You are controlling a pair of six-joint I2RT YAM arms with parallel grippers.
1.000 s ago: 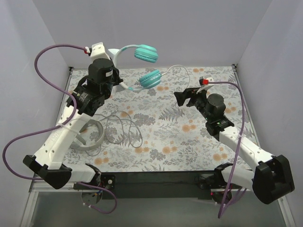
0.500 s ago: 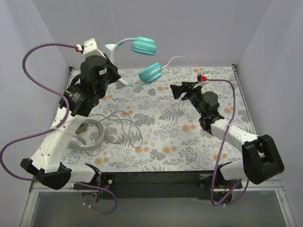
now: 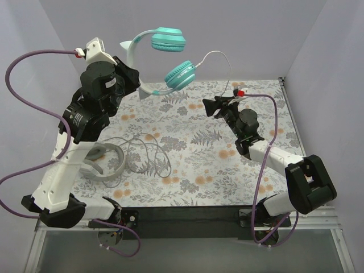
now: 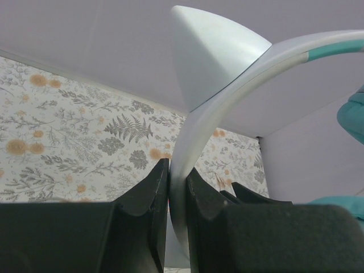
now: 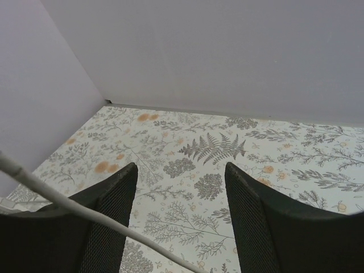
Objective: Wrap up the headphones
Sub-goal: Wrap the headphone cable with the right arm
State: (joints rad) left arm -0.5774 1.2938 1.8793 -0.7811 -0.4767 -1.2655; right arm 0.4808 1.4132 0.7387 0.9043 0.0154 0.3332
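Observation:
The teal headphones [image 3: 168, 40] hang in the air over the table's far left. My left gripper [image 3: 128, 73] is shut on their pale headband [image 4: 211, 116], which runs up between the fingers [image 4: 149, 193] past a pointed ear shape. A teal ear cup [image 4: 354, 114] shows at the right edge. Their white cable [image 3: 215, 55] arcs right and down toward my right gripper [image 3: 211, 106], which stands open. In the right wrist view the white cable [image 5: 57, 200] crosses in front of the left finger and runs low between the two fingers, untouched by the right finger [image 5: 253, 210]. The white-grey headphones [image 3: 108, 163] lie on the table at the left.
A loose coil of thin grey cable [image 3: 149, 152] lies beside the white-grey pair. Purple robot cables [image 3: 23, 74] loop at the left and along the right arm [image 3: 267, 142]. Walls enclose the floral table [image 3: 199, 170] on three sides.
My left arm has lifted the teal headphones higher and to the left. The right gripper has moved left and up toward the white cable, and its jaws have narrowed.

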